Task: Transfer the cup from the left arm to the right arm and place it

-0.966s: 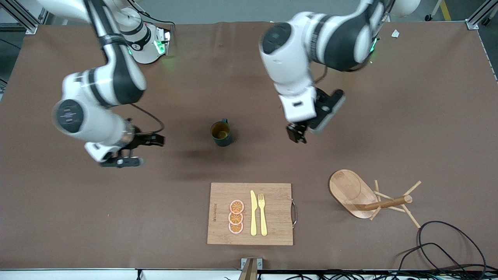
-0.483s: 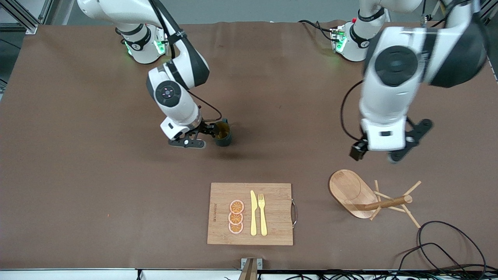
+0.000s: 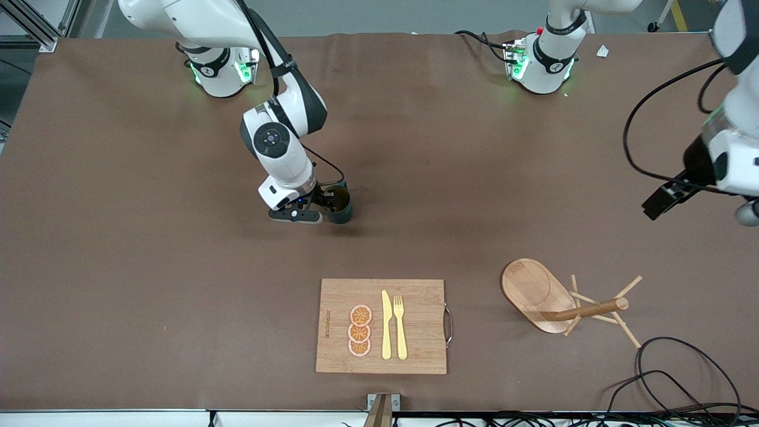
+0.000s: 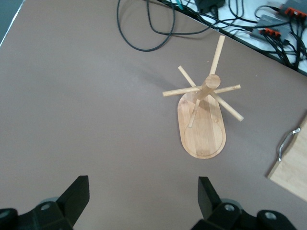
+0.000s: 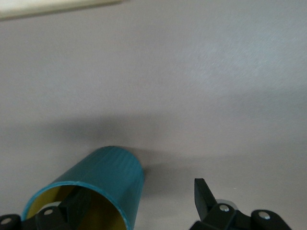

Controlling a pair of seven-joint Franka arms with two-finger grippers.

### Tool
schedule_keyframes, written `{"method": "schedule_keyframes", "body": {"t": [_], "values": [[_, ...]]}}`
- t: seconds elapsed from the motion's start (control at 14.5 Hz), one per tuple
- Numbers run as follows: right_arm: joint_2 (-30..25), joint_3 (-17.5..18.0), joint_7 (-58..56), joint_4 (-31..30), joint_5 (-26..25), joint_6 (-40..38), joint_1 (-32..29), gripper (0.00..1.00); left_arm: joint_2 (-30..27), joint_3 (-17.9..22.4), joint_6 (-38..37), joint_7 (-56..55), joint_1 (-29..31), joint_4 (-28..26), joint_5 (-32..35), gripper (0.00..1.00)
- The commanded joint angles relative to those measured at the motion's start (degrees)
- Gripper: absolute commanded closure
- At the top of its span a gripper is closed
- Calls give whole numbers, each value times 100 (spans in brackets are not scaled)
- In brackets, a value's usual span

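The dark teal cup (image 3: 340, 205) stands upright on the brown table near its middle. In the right wrist view the cup (image 5: 103, 184) shows its tan-yellow inside. My right gripper (image 3: 324, 203) is low at the cup's rim and open. It also shows in the right wrist view (image 5: 139, 203), with one finger inside the cup and the other outside, so the cup's wall is between them. My left gripper (image 3: 655, 209) hangs in the air toward the left arm's end of the table. It shows open and empty in the left wrist view (image 4: 142, 201).
A wooden peg rack (image 3: 563, 299) stands upright on the table nearer the front camera, also in the left wrist view (image 4: 204, 115). A cutting board (image 3: 382, 326) holds a knife, a fork and orange slices. Black cables (image 3: 670, 373) lie near the rack.
My right gripper came from the right arm's end to the cup and settled at its rim. My left arm swung from the table's middle out to its own end.
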Motion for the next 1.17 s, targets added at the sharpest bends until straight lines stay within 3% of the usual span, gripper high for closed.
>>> {"method": "schedule_keyframes", "body": {"t": [0.0, 0.28, 0.41, 0.55, 0.76, 0.9, 1.1], "values": [[30, -61, 69, -56, 130, 94, 161, 35, -219, -84, -307, 498, 293, -101, -260, 0], [22, -61, 34, -20, 130, 49, 161, 81, -448, -128, -607, 1797, 1049, -110, -901, 0], [22, -61, 7, 58, 121, 32, 161, 98, -518, -460, -721, 2115, 1488, -119, -963, 0], [4, -78, -377, 251, 60, -283, 109, 100, -562, -1005, -775, 2134, 1927, -145, -937, 0], [4, -184, -2324, 760, -2, -1003, -277, 100, -650, -1656, -854, 2283, 2472, -233, -928, 0], [4, -219, -3851, 972, -194, -1040, -803, 100, -773, -2104, -863, 2380, 2808, -373, -928, 0], [13, -210, -6330, 1235, -283, -1040, -1691, 100, -905, -2141, -854, 2380, 2782, -637, -911, 0]]}}
